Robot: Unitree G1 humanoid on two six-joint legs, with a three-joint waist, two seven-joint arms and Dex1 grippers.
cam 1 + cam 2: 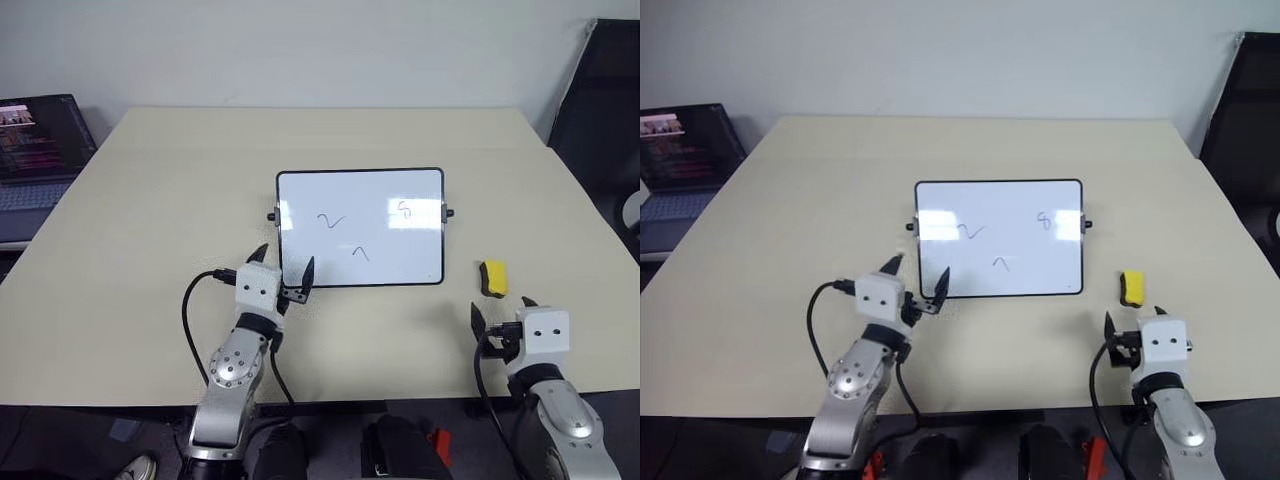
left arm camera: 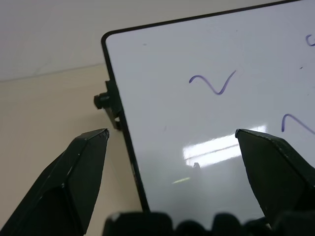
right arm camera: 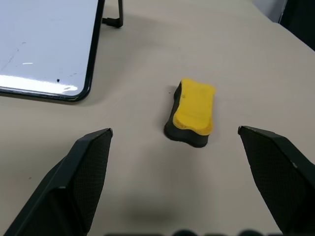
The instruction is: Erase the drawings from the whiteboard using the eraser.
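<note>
the whiteboard (image 1: 361, 228) is propped up near the middle of the table (image 1: 150, 220), its long sides running along the table's front edge. the drawings (image 1: 362, 231), a wavy tick, a curl and a small arch, are still showing on it. the eraser (image 1: 492, 277), yellow side up, is sitting just beside the board's right near corner.

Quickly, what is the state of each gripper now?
Left gripper: open, holding nothing, at the whiteboard corner.
Right gripper: open, empty, eraser ahead.
</note>
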